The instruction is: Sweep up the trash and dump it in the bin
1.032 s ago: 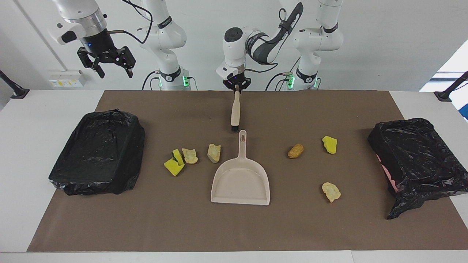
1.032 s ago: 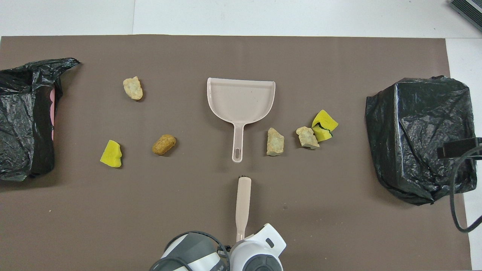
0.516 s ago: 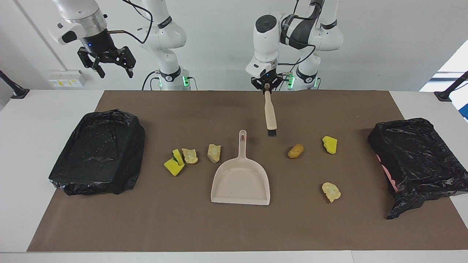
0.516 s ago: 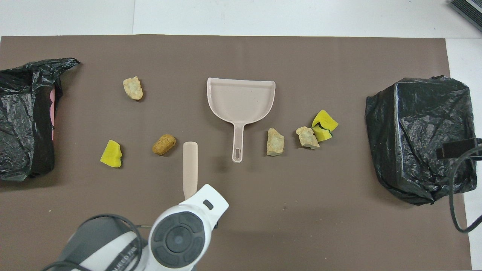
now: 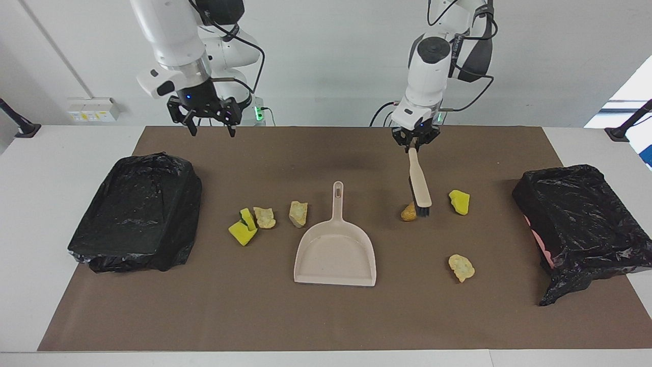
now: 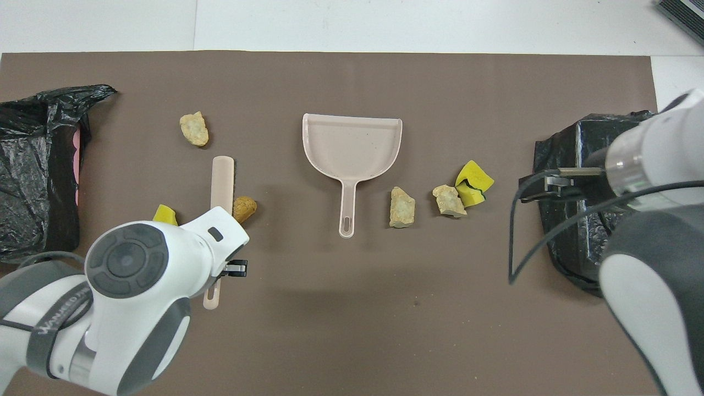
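My left gripper (image 5: 413, 148) is shut on the end of the beige brush (image 5: 419, 183) (image 6: 223, 179). The brush hangs bristles-down beside a golden-brown lump (image 5: 408, 213) (image 6: 245, 208), between it and a yellow sponge piece (image 5: 459, 202) (image 6: 164, 214). A pale lump (image 5: 461, 267) (image 6: 194, 129) lies farther from the robots. Beside the beige dustpan (image 5: 335, 252) (image 6: 352, 146), toward the right arm's end, lie two pale lumps (image 5: 298, 213) (image 5: 264, 217) and a green-backed yellow sponge (image 5: 243, 228) (image 6: 473, 181). My right gripper (image 5: 212, 131) hangs open and empty over the mat.
A black-bagged bin (image 5: 137, 211) (image 6: 572, 159) stands at the right arm's end of the brown mat. A second bagged bin (image 5: 580, 224) (image 6: 33, 170), showing some pink, stands at the left arm's end. In the overhead view both arms cover parts of the mat.
The left arm has carried the brush toward its own end of the table and raised it beside the golden-brown lump. The right arm has swung in toward the table and come lower.
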